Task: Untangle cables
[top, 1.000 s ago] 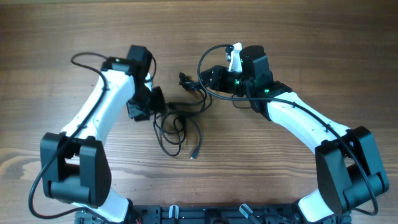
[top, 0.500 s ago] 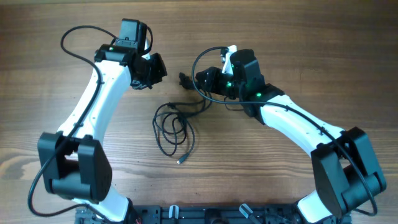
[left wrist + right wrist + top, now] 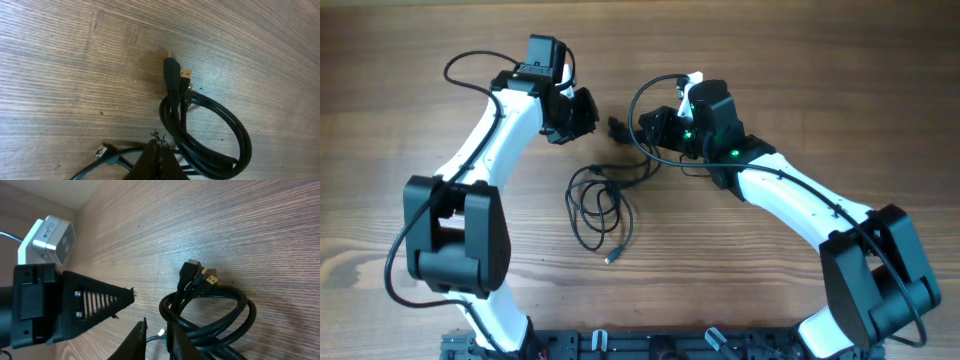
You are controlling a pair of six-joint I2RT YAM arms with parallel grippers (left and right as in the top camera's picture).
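The cables lie mid-table as thin black loops (image 3: 582,213), with one plug end (image 3: 610,259) toward the front. A tighter coil with plugs (image 3: 618,128) sits between the two grippers. My left gripper (image 3: 587,109) hangs just left of that coil; its fingers are shut with nothing between them (image 3: 159,145). The coil (image 3: 240,135) and its gold-tipped plugs (image 3: 185,74) lie just beyond them. My right gripper (image 3: 640,128) is at the coil's right side. Its jaws (image 3: 156,326) stand a narrow gap apart, with the coil (image 3: 235,315) against the outside of one finger.
The table is bare brown wood (image 3: 770,60) all round. The left gripper (image 3: 100,301) shows close to the right one in the right wrist view. Thick black arm wires arc above each wrist (image 3: 470,65).
My left gripper has shut, left the loose loops and moved to the back beside the coil. The loops' plug end shifted slightly left. The right jaws have narrowed.
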